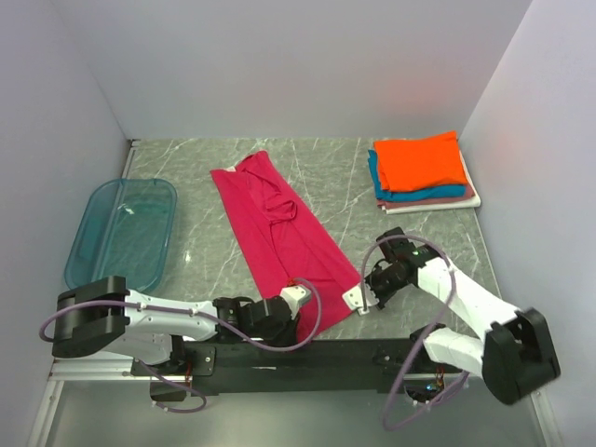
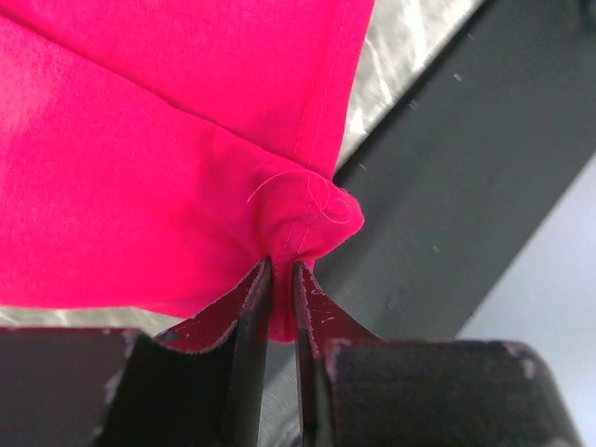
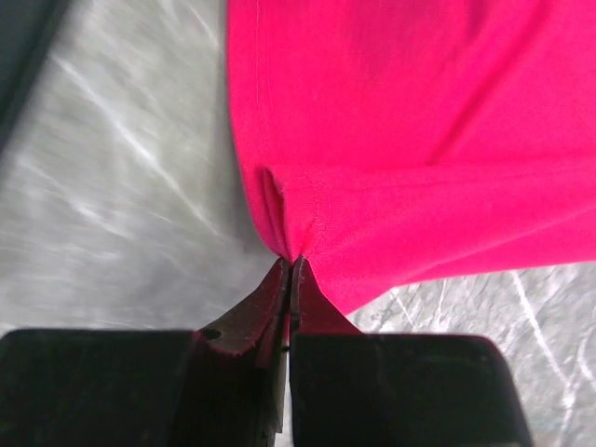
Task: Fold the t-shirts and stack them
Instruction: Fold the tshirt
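The left hand [image 2: 282, 265] is clamped on a bunched hem corner of the magenta-red t-shirt [image 2: 168, 140]. Its two dark fingers are pressed close with a pinch of cloth between them, at the near edge of the counter [image 1: 410, 237] beside the black base rail [image 2: 466, 186]. The right hand [image 3: 290, 261] is shut tight on the shirt's other near corner, and the cloth puckers out from its tips. From the two hands the shirt runs as a long narrow strip, lying flat and slanting from the near middle of the counter toward the far edge, its far end rumpled. In the far right corner sits a stack of folded t-shirts [image 1: 421, 172]: orange on top, teal-blue below it, then pinkish, with white at the bottom. A translucent blue tray [image 1: 82, 244] rests along the left edge, well apart from the magenta-red shirt.
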Robot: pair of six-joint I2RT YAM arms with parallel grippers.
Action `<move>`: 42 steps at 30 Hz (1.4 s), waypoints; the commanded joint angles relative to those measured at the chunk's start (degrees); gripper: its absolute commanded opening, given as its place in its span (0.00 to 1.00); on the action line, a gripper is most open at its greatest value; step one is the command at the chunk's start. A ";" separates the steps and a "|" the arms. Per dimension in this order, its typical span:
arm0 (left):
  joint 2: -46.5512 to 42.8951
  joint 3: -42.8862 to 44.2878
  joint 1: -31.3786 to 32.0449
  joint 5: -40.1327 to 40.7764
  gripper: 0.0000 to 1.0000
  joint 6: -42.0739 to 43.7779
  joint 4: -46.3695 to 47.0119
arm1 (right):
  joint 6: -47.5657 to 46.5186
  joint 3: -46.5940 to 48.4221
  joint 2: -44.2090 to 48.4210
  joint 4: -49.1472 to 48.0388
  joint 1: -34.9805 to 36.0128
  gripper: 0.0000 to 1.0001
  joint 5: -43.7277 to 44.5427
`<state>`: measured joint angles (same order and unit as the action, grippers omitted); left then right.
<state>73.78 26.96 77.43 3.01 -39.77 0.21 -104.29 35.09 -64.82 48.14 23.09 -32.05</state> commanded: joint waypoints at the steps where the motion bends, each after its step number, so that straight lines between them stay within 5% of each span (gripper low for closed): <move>1: -2.49 0.99 0.62 -4.24 0.21 1.09 1.12 | 1.72 -1.60 6.96 10.82 1.87 0.00 -3.98; 9: -8.56 5.64 -6.57 0.60 0.20 4.43 -1.70 | 13.93 7.24 4.36 4.08 3.10 0.00 -5.74; 24: -15.33 9.52 -36.37 -1.24 0.18 13.13 -7.41 | 29.84 43.71 -31.74 -1.74 3.19 0.00 -5.13; 29: -12.53 10.74 -46.82 -8.35 0.19 16.47 -6.89 | 31.87 52.17 -39.68 -0.42 3.19 0.00 -3.02; 37: -4.26 16.37 -48.25 -19.95 0.19 22.19 -8.29 | 32.31 53.86 -41.62 -0.42 3.10 0.00 -3.10; 42: -8.11 16.46 -47.29 -24.80 0.19 20.79 -9.61 | 30.12 45.97 -32.78 0.20 2.31 0.00 -2.84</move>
<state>69.06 41.06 29.39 -15.88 -20.16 -9.10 -73.08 84.71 -105.58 46.68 25.85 -34.72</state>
